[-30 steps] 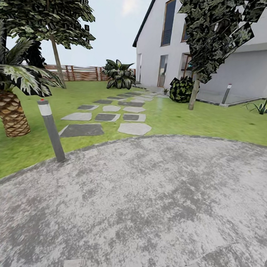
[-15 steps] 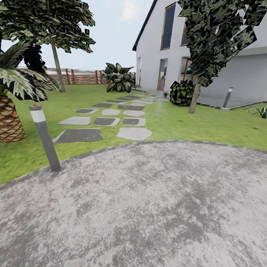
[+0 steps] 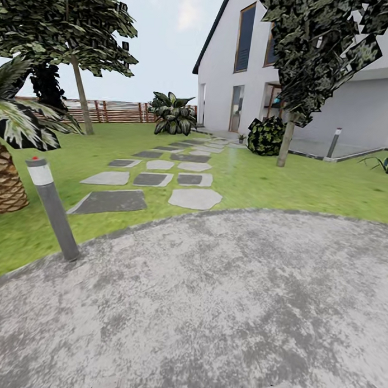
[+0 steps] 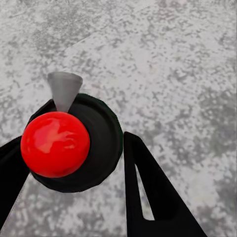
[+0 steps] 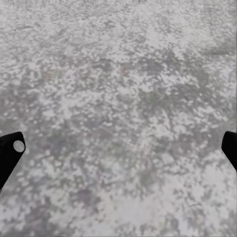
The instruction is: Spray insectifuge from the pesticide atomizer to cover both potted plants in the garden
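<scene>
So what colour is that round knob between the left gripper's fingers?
Glossy red knob, seated on a black round body, clearest in the left wrist view.

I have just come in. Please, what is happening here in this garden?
A wheeled two-armed robot is on the rough grey paving of a garden. Its left tool is closed around the pesticide atomizer, a dark round bottle with a glossy red knob and grey nozzle. The right tool is open and holds nothing. Ahead lies a green lawn with grey stepping stones. One small potted plant seems to stand far off by the white house. No spraying has begun yet.
</scene>
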Controlling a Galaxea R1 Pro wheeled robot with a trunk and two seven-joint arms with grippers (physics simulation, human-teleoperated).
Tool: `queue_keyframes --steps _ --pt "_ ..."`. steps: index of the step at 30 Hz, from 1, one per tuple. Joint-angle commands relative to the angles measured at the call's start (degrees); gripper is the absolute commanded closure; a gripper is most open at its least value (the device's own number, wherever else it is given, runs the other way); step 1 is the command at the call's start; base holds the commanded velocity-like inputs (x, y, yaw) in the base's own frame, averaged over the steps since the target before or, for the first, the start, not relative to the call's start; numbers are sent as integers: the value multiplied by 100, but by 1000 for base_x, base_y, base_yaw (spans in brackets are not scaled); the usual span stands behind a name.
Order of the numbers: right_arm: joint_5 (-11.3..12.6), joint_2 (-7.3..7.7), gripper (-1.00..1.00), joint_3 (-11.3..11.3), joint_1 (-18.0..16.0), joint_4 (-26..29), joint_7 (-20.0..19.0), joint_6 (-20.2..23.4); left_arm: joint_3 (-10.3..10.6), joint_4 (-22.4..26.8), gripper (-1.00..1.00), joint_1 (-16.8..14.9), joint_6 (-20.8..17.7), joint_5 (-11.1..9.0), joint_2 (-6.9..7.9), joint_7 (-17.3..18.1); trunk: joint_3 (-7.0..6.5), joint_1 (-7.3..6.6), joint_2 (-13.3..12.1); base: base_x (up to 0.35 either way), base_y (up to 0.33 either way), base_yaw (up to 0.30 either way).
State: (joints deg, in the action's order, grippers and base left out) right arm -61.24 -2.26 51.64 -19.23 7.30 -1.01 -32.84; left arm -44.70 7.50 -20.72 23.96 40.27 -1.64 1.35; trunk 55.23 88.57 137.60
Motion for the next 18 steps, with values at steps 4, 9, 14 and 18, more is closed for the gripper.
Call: queue_keyframes --steps 4,9,14,18 --pt "-48 -3 -100 48 -2 3 -13 -5 -48 6 100 -2 12 42 -3 14 5 2 2 338 0 0" --pt "-47 -3 -100 48 -2 -1 -13 -3 -48 6 100 -2 12 42 -3 14 5 2 2 338 0 0" --pt "-46 -3 -100 48 -2 -1 -13 -3 -50 7 100 -2 12 42 -3 14 5 2 2 338 0 0" --pt "-46 -3 -100 48 -2 -5 -12 -2 -54 8 100 -2 12 42 -3 14 4 2 2 338 0 0"
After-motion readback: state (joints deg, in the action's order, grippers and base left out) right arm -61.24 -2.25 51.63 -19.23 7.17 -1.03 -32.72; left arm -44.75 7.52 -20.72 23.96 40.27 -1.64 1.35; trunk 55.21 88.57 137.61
